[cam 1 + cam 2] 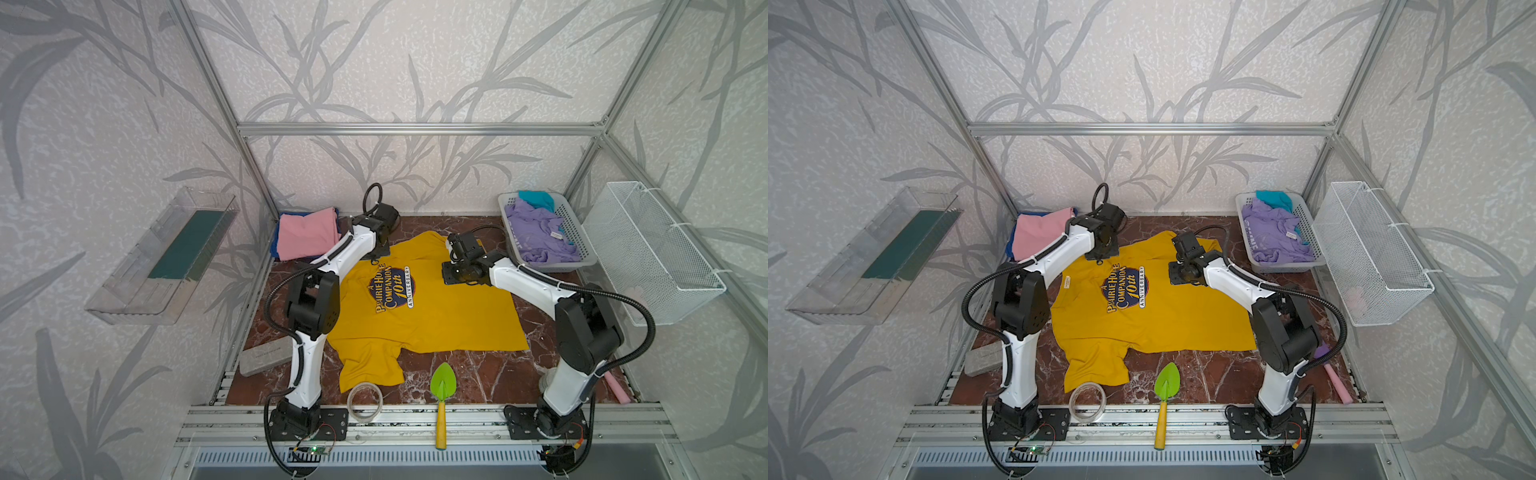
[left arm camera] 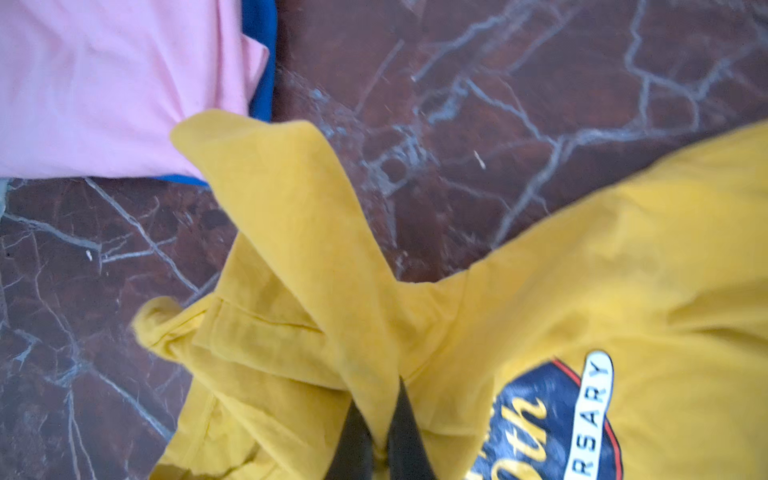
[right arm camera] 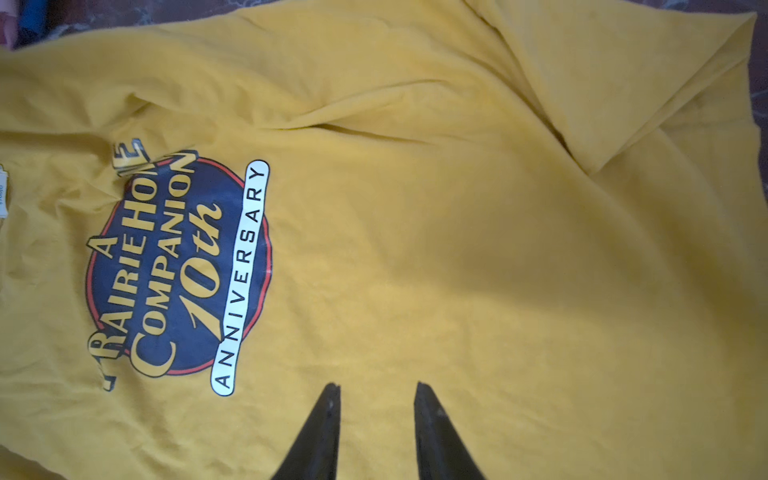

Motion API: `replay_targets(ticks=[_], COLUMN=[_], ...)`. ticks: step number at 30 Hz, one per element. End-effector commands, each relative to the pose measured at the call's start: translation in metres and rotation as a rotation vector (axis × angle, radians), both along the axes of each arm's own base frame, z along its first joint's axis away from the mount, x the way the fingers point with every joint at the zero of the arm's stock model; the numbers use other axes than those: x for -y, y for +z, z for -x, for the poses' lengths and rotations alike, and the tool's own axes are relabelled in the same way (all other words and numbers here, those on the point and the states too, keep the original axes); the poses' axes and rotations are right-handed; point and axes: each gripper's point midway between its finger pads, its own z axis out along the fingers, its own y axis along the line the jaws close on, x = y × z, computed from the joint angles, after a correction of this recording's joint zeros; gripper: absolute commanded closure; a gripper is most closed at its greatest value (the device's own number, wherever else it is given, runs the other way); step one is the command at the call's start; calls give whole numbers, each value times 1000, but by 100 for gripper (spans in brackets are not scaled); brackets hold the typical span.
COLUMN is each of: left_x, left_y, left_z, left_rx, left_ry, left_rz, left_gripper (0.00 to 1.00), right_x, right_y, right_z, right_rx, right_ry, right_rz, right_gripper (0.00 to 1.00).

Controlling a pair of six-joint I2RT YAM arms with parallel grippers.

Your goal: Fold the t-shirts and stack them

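Yellow tee [image 1: 436, 316]: left gripper [image 2: 380, 411] pinches its eleven-o'clock edge, right gripper [image 3: 377, 387] gapes empty. Lone pull could drag it askew toward pink tee [image 1: 305, 239].

Blue t-shirt [image 2: 262, 50] mostly under pink t-shirt [image 2: 116, 83].

Tee [image 1: 432, 316]: on table [image 1: 478, 374], under left gripper [image 2: 380, 399] and right gripper [image 3: 376, 388].
Stack [image 1: 307, 237]: just left of left gripper.
Basket [image 1: 577, 239]: right of right gripper, tees [image 1: 536, 237] inside.
Tape [image 1: 350, 403], trowel [image 1: 442, 382]: before Tee, well apart from both grippers.
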Motion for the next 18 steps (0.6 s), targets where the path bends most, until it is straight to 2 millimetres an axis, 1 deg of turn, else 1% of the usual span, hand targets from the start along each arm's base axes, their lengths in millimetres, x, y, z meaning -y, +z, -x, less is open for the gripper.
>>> replay_targets(ticks=[1,3,5,6,7,8,9,10,11,13,14,16,17,18], left_x=[6,22,32,36,37,38,40,40,39,30,26,18,14,11], left_y=[-46,-66,-80,-82,-84,-82,-77,-70,-57,-27,-6,28,40,47], left_z=[37,58,77,84,89,93,95,95,93,86,78,62,52,43], left_rx=[-104,-165,-201,-211,-220,-222,-218,-204,-177,-111,-63,29,79,121], left_ry=[18,-9,-30,-37,-39,-40,-44,-46,-48,-34,-33,-28,-23,-25], left_rz=[-74,-50,-52,-51,-50,-38,-22,-16,-10,-32,-44,-57,-66,-75], left_gripper=[100,100,100,94,86,74,66,61,56,51,51,49,48,46], right_x=[-5,-4,-2,0,2,4,5,6,7,10,11,12,12,12], right_y=[22,26,28,31,39,39,40,41,42,41,41,40,38,37], right_z=[2,3,4,6,6,7,9,9,10,12,12,13,14,15], right_rx=[33,43,52,60,80,81,88,93,99,104,108,108,104,102], right_ry=[2,2,2,2,0,-2,-2,-3,-4,-7,-9,-10,-10,-9], right_rz=[-52,-56,-47,-44,-48,-42,-40,-41,-40,-36,-34,-33,-33,-34], right_gripper=[68,67,67,67,67,67,67,67,67,67,67,66,66,66])
